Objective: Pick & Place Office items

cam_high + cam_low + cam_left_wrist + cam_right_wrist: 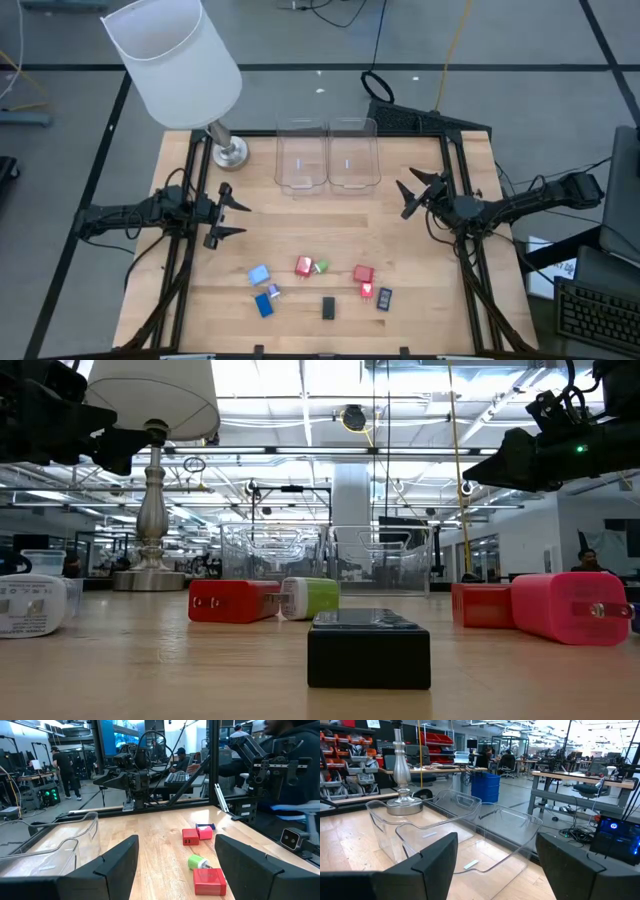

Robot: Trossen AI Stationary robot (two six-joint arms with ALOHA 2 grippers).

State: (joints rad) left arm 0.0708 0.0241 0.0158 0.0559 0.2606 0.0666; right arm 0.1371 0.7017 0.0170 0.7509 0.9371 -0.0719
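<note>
A wooden surface (310, 220) is seen from above, with the left gripper (232, 217) held over its left side and the right gripper (408, 192) over its right side; both sets of jaws are spread wide and nothing is gripped by either. The office items are scattered on the near part of the surface, between and in front of the two arms. A light blue piece (259, 274) is placed at the left of the group, with a dark blue piece (264, 305) just in front of it and a tiny purplish piece (273, 291) between them. A red piece (304, 266) is set touching a green piece (321, 267) near the middle. A black piece (328, 308) lies nearest the front edge. To the right, a red block (363, 273) and a pink-red block (367, 290) are found close together, with a dark blue block (384, 298) just beside them. Two clear plastic bins (327, 155) are stood side by side at the far middle of the surface, well apart from the pieces, and both appear to hold nothing. A lamp (175, 60) with a white shade is stood on its silver base (230, 152) at the far left corner. In the left wrist view, people are seen in the room beyond the surface.
</note>
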